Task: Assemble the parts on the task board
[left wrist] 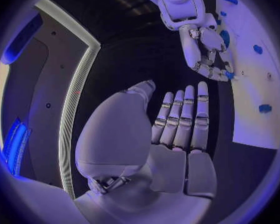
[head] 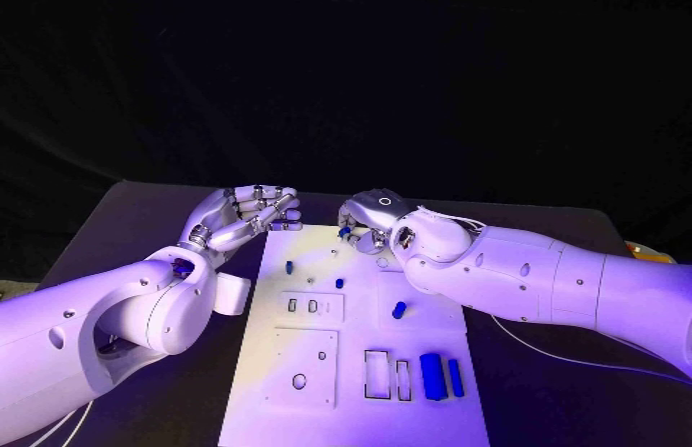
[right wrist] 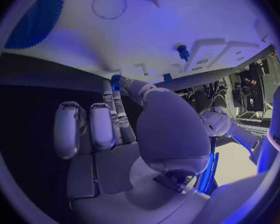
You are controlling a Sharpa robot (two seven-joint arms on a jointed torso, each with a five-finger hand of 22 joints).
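Flat black table [head: 577, 387] w/ matte top, far edge running across the head view. Behind it, a dark black backdrop [head: 346, 67], no detail. Violet-blue light over everything. Left wrist view: dark grey wall panel [left wrist: 47, 84] edged by a pale lit strip [left wrist: 71, 109]; blue glow [left wrist: 15, 139] nr the rim.

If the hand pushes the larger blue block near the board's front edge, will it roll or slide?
The larger blue block looks flat-sided and lies lengthwise on the task board, so it would probably slide, not roll. It seems rigid and light. The smooth board may let it skid or turn.
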